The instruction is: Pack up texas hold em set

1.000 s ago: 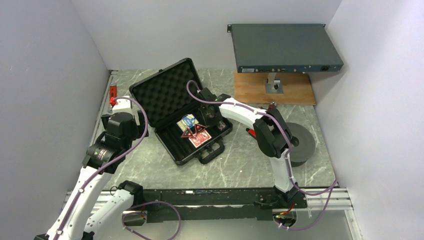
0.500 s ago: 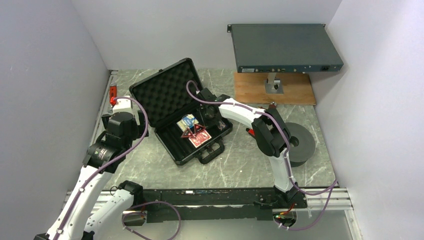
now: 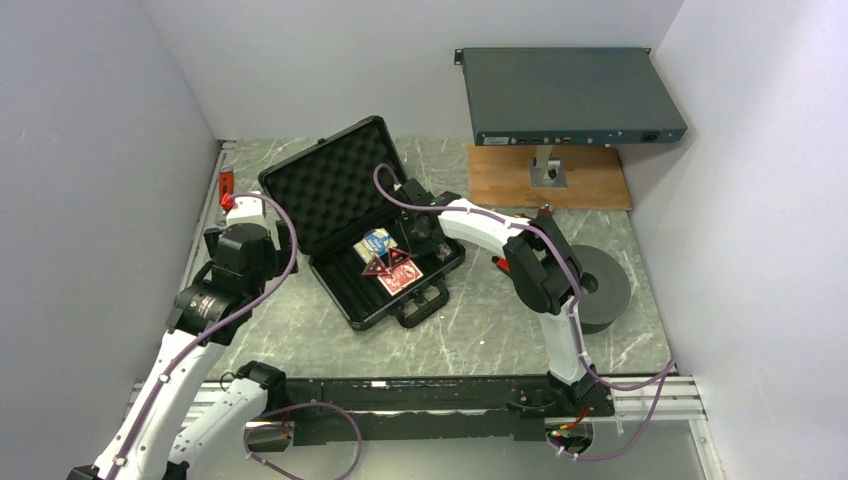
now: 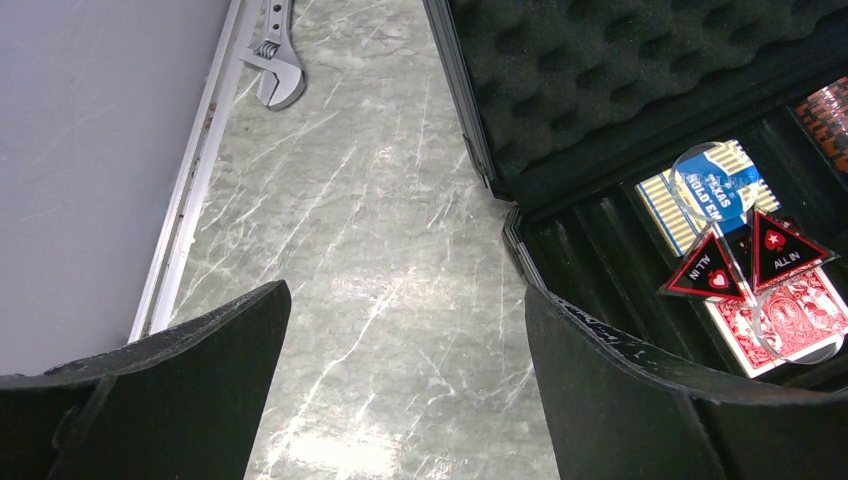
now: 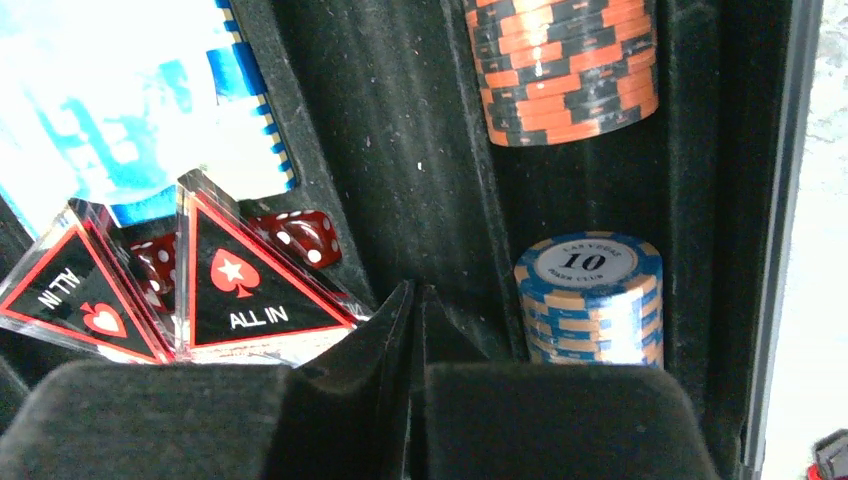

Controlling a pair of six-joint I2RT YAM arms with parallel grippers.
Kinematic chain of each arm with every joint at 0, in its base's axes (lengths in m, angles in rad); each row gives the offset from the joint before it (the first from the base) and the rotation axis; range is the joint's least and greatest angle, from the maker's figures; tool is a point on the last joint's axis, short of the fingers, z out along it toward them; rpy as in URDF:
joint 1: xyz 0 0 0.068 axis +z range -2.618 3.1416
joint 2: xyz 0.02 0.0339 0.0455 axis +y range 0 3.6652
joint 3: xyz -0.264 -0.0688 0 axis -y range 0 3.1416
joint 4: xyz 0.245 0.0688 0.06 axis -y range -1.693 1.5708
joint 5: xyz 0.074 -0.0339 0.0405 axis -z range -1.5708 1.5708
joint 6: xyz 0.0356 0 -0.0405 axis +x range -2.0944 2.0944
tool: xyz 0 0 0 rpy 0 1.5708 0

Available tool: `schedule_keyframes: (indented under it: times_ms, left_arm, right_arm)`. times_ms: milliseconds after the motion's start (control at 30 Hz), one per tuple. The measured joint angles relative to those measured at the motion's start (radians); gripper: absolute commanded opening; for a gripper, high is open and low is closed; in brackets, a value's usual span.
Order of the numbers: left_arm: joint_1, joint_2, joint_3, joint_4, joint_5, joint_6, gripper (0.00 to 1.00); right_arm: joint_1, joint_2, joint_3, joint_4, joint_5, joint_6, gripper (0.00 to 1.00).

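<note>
Briefcase [image 3: 340, 200] lies open, so our right gripper [image 5: 412, 300], pressed together, reaches its chip rolls [image 5: 590, 295] while our left gripper [image 4: 402, 300] waits spread.

ALL IN shows on one triangular token [image 5: 248, 290] and, turned round, on the second triangular token [image 5: 70, 295]; TEXAS HOLD EM on the blue card deck [image 4: 712, 188]; 10 tops the blue chip roll [image 5: 588, 262].

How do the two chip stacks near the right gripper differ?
The orange chip stack is orange-black, the blue chip stack blue-tan. The orange chip stack shows only edges; the blue chip stack shows a face marked 10. The blue chip stack is nearer the right gripper than the orange one. Both sit in the case.
</note>
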Motion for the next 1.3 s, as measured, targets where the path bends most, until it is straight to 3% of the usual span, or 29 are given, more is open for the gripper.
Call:
schedule_keyframes:
  times_ms: [200,367,500,633,733,1067,1300]
  left_arm:
    - [0.0,-0.023,0.0,0.001,0.0,-0.003,0.95]
    - [0.0,-0.074,0.0,0.01,0.0,-0.003,0.95]
    - [0.0,-0.079,0.0,0.016,0.0,-0.003,0.95]
    - [0.0,-0.08,0.0,0.017,0.001,-0.002,0.96]
    - [0.0,-0.09,-0.006,0.025,0.015,0.004,0.95]
    - [0.0,-0.149,-0.031,0.094,0.08,0.031,0.98]
    - [0.0,-0.082,-0.028,0.14,0.135,0.05,1.0]
  right_arm:
    - [0.003,-0.046,-0.008,-0.023,0.036,-0.003,0.32]
    - [0.005,-0.133,-0.002,-0.042,0.075,-0.014,0.57]
    - [0.005,-0.204,0.021,-0.053,0.1,-0.021,0.68]
    - [0.005,-0.286,0.022,-0.053,0.106,-0.025,0.88]
    - [0.005,-0.359,-0.002,-0.031,0.103,-0.03,0.98]
    - [0.005,-0.598,-0.236,0.079,0.135,-0.019,0.99]
    - [0.005,-0.801,-0.504,0.182,0.164,0.014,0.97]
